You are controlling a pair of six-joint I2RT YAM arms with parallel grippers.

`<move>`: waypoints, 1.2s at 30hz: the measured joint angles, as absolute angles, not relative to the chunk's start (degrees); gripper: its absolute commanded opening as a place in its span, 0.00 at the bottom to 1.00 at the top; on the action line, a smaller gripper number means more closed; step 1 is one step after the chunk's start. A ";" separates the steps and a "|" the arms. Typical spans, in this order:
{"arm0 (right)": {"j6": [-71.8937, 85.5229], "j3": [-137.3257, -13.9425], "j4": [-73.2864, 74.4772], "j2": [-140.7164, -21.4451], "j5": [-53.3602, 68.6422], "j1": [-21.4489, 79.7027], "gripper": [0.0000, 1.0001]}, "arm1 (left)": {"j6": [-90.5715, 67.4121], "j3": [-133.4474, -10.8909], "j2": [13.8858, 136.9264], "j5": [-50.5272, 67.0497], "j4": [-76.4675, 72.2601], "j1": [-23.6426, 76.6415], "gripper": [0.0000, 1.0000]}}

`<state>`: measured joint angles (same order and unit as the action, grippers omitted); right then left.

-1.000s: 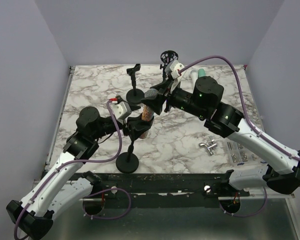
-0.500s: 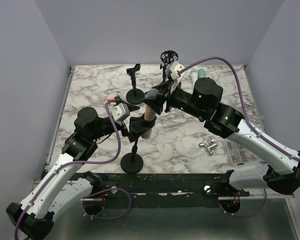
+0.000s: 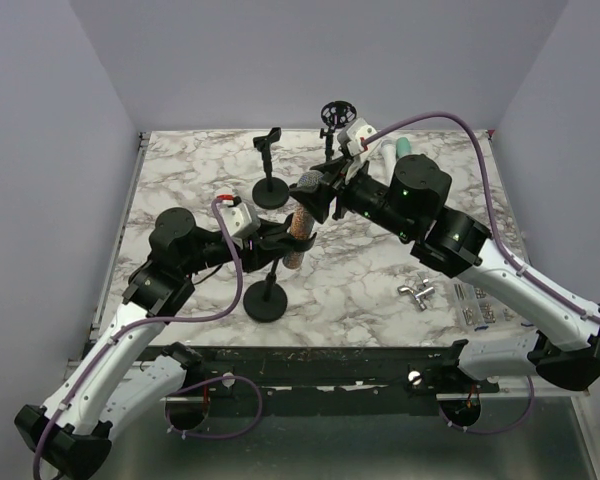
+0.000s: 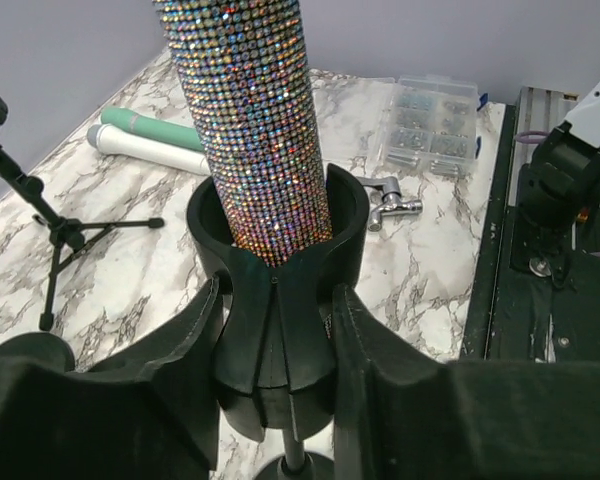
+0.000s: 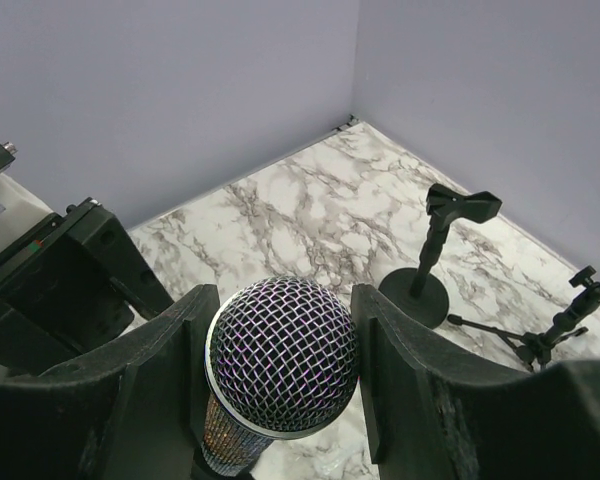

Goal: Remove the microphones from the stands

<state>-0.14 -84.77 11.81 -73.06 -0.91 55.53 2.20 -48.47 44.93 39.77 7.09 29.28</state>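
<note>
Top view shows the mic (image 3: 301,225) standing up in its stand (image 3: 265,300), near the middle of the table (image 3: 180,170). Its sparkly body sits down in the clip (image 4: 278,300) at the top of the stand, so it is not out yet.

The left claw (image 3: 278,240) is on the left side and is squeezed narrow on the clip. It has one finger (image 4: 180,370) on each side, touching it, and it holds the stand steady. The right claw (image 5: 283,365) is near the middle, around the round mesh head of the mic. Its fingers (image 5: 155,380) hug the head on both sides, so it looks like it has hold of the mic.

I think the step now is the grab. Both claws are in place and the pull is not yet done. The next move calls for the right claw to lift the mic straight up along its own body, so it slides out of the clip. The left claw should hold the stand down, or the whole stand may lift or tip over. The round head could slip, so it needs a firm hold.
</note>
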 measured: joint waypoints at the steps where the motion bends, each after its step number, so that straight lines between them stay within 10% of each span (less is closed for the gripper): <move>1: -0.27 -84.77 11.68 -72.95 -1.02 55.53 0.01 | 2.33 -48.47 44.91 39.77 7.01 28.95 0.00; 36: -8.34 -88.64 9.54 -70.48 -20.10 56.12 0.01 | 1.10 -49.01 49.76 39.79 2.07 27.00 0.00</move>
